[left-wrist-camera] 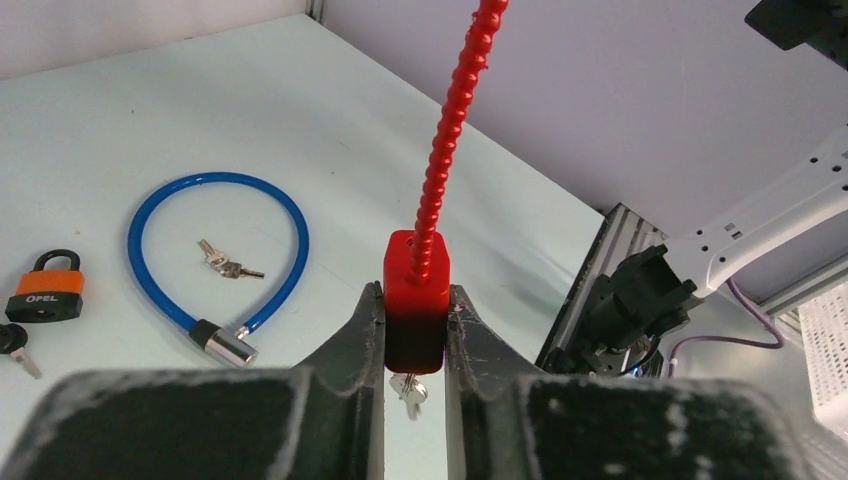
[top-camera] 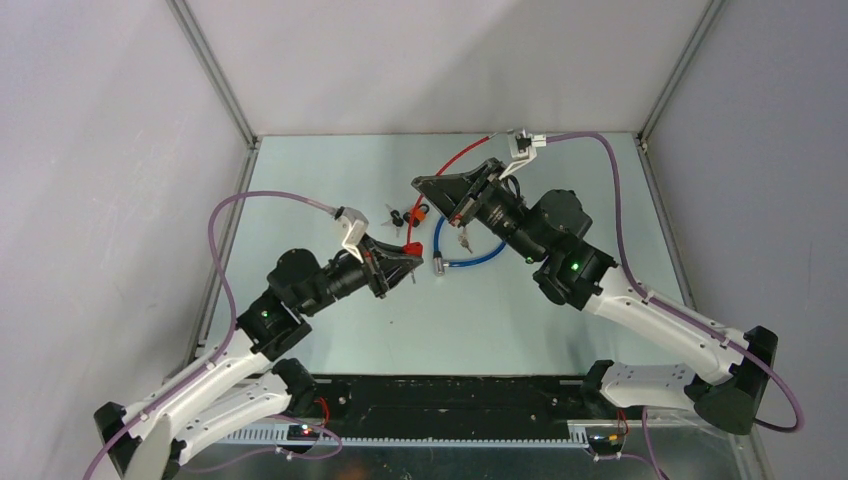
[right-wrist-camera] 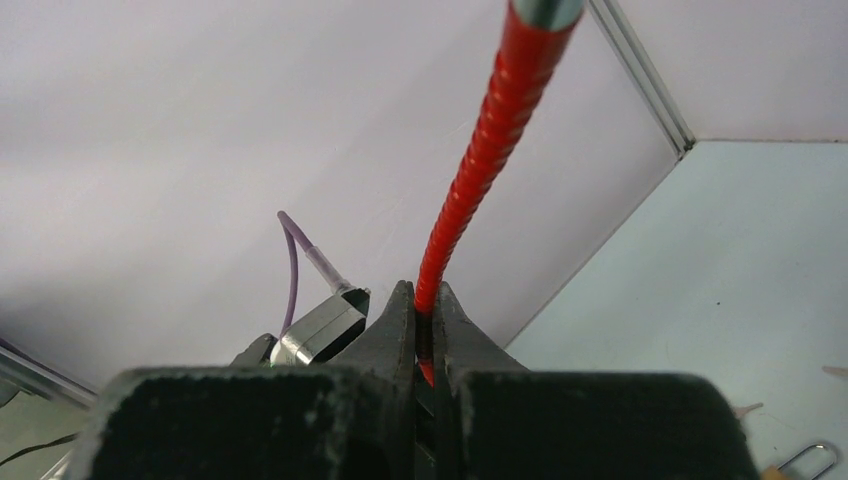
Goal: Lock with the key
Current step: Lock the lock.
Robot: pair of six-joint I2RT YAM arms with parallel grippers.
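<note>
A red lock body (left-wrist-camera: 415, 290) with a ribbed red cable (left-wrist-camera: 450, 130) rising from it sits clamped between my left gripper's (left-wrist-camera: 415, 296) jaws, which are shut on its two sides. A small silver key (left-wrist-camera: 408, 392) hangs from the underside of the body. From above, the left gripper (top-camera: 404, 259) holds the red lock body (top-camera: 411, 248) near the table's middle. Further along, the same red cable (right-wrist-camera: 480, 150) is pinched by my right gripper (right-wrist-camera: 423, 300), with its silver end (right-wrist-camera: 545, 10) beyond the fingertips. From above, the right gripper (top-camera: 424, 186) is raised behind the left one.
A blue cable lock (left-wrist-camera: 215, 260) lies looped on the table with a pair of keys (left-wrist-camera: 228, 266) inside the loop. An orange padlock (left-wrist-camera: 45, 292) and a black-headed key (left-wrist-camera: 12, 340) lie to its left. Enclosure walls (top-camera: 450, 60) and metal frame posts surround the table.
</note>
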